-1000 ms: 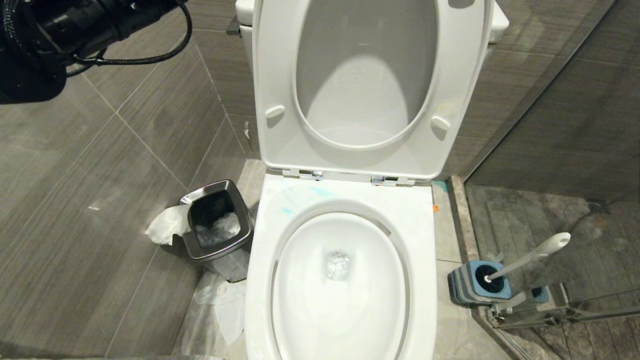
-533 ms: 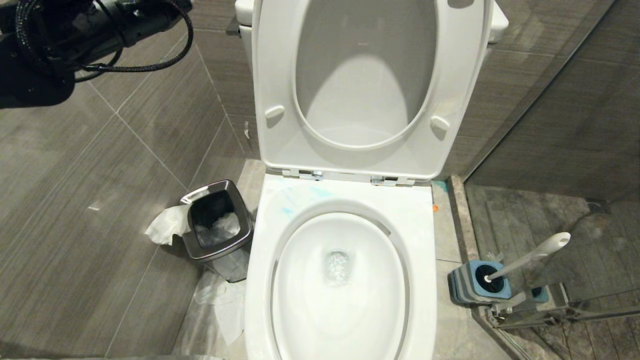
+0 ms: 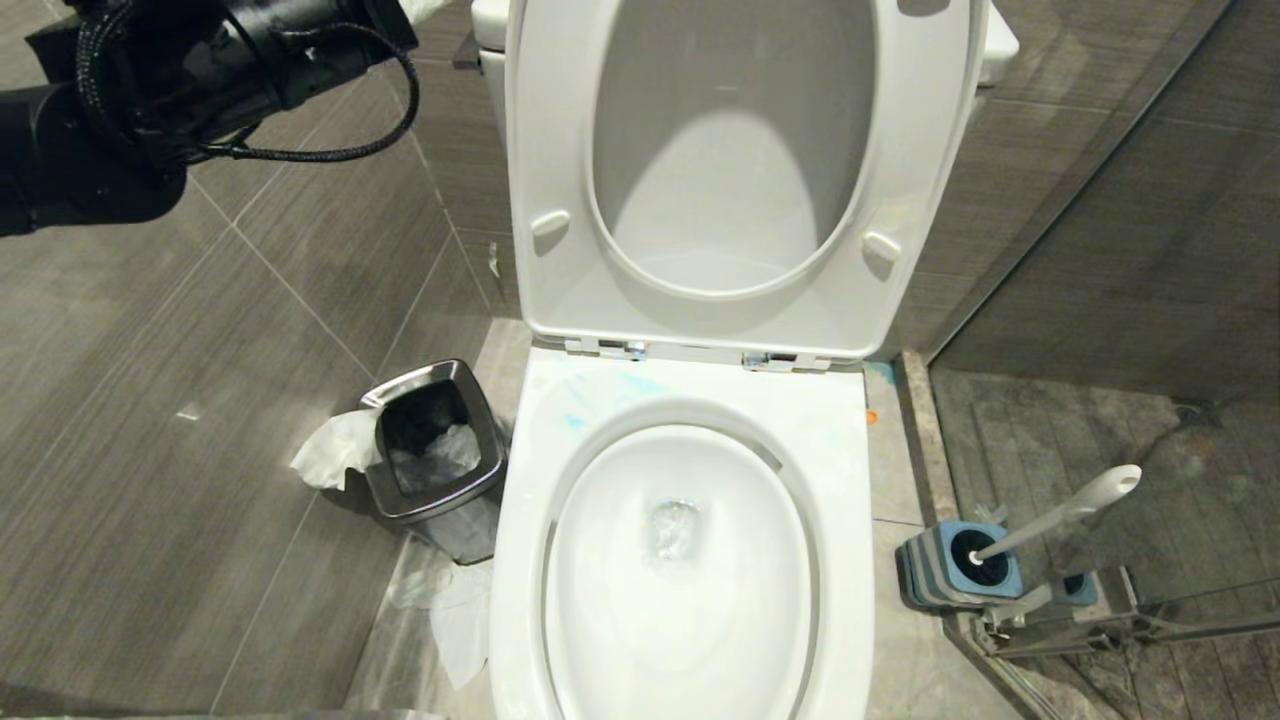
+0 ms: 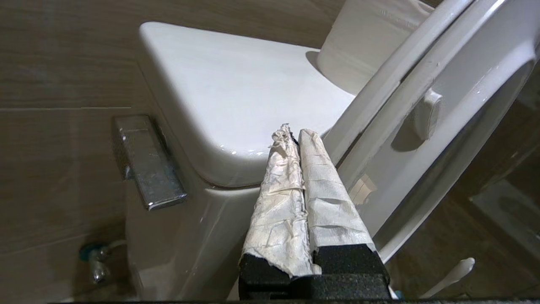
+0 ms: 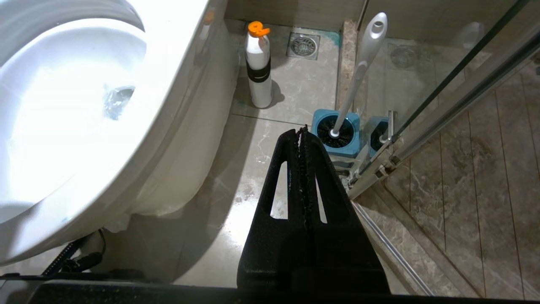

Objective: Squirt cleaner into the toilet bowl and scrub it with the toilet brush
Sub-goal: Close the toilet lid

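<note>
Head view, toilet brush (image 3: 1060, 515) in holder (image 3: 960, 565), handle leaning up-right

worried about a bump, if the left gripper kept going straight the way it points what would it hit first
Probably the toilet tank: the shut left gripper points at its front top corner, beside the raised seat. Depth is unclear, so the flush lever seems off that line.

Dark grey-brown wood-grain wall tiles (image 3: 250, 330) with thin pale grout lines cover the wall. The floor (image 5: 295, 90) is pale marbled stone tile with a round steel drain grate (image 5: 303, 45) near its far edge. A clear glass shower partition (image 3: 1130, 300) in a steel bottom rail (image 3: 1130, 630) closes off the right side.
</note>
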Tool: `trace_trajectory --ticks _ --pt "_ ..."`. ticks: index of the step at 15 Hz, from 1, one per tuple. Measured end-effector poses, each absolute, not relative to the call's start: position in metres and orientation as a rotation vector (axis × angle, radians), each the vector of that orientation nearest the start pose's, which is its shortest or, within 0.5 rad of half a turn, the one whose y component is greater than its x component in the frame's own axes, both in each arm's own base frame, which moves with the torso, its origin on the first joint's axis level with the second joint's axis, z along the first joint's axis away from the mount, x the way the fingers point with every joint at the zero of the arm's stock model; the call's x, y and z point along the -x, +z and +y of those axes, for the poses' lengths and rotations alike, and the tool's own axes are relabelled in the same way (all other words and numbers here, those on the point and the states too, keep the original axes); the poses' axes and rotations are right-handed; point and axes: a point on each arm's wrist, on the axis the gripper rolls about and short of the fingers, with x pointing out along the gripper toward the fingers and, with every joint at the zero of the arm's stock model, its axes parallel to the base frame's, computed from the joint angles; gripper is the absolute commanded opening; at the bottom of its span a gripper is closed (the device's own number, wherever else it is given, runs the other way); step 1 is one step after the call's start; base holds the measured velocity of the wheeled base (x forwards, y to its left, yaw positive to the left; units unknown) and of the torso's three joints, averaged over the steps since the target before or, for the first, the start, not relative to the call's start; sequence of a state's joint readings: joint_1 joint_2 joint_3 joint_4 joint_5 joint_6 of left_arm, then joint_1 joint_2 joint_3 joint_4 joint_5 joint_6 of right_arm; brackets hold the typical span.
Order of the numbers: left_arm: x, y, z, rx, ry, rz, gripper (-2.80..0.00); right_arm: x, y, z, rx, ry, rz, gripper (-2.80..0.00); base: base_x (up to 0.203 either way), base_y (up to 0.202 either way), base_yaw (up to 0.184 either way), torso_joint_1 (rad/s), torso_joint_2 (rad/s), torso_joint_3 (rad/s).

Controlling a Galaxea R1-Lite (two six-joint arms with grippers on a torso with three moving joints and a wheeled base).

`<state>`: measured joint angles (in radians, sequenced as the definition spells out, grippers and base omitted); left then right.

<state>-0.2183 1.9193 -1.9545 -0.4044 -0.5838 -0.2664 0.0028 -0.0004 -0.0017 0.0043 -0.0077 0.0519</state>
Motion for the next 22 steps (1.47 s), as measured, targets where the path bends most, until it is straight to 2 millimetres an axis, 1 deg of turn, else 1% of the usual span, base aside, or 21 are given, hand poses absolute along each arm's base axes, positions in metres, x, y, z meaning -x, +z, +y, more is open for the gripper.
trace_trajectory --ticks 3,6,12,22 --pt "-0.353 0.404 -0.100 0.164 -0.839 -0.359 -2.80 0.023 0.076 0.000 -0.052 -0.005 0.002 -2.80 0.000 0.000 0.000 0.000 0.00 0.000" --pt "-0.352 0.404 -0.112 0.179 -0.782 -0.381 -2.80 0.023 0.076 0.000 -0.052 -0.005 0.002 -2.80 0.000 0.000 0.000 0.000 0.00 0.000" --pt "-0.354 0.401 -0.120 0.149 -0.718 -0.396 -2.80 0.023 0.075 0.000 -0.052 -0.005 0.002 -2.80 0.000 0.000 0.000 0.000 0.00 0.000" --pt "-0.359 0.390 -0.138 0.152 -0.738 -0.368 -2.80 0.023 0.075 0.000 -0.052 -0.005 0.002 -2.80 0.000 0.000 0.000 0.000 0.00 0.000"
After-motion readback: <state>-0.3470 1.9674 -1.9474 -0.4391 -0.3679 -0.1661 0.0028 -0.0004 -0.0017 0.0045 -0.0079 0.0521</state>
